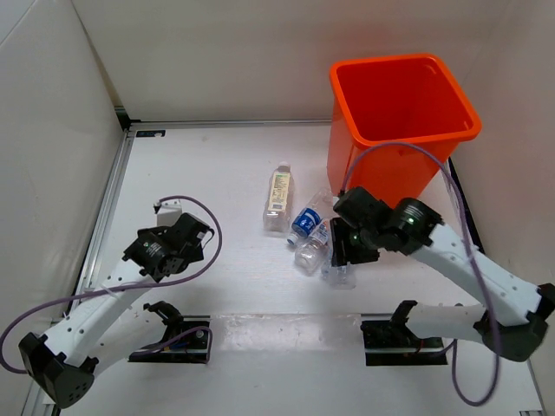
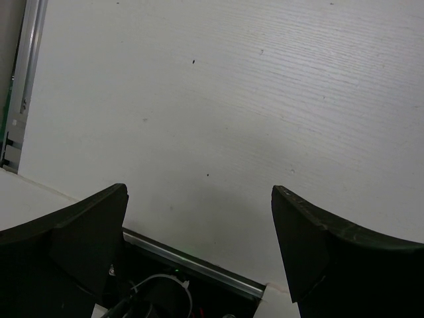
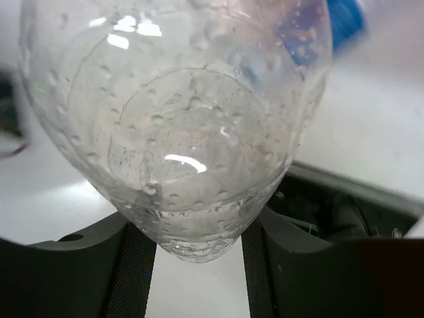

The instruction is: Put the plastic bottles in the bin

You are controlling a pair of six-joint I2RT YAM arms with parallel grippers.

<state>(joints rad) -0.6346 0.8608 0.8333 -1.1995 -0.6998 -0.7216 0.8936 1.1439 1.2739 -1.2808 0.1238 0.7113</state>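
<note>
Gripping a plastic bottle in my right jaws just in front of the bin, left jaws open over the bench well apart from it, I judge the pick made; next, lift it over the bin and release.

large square plastic bin was bright orange; small clear plastic bottle bore a cream label; second clear bottle, blue; droplet-speckled clear bottle was colourless.
</note>
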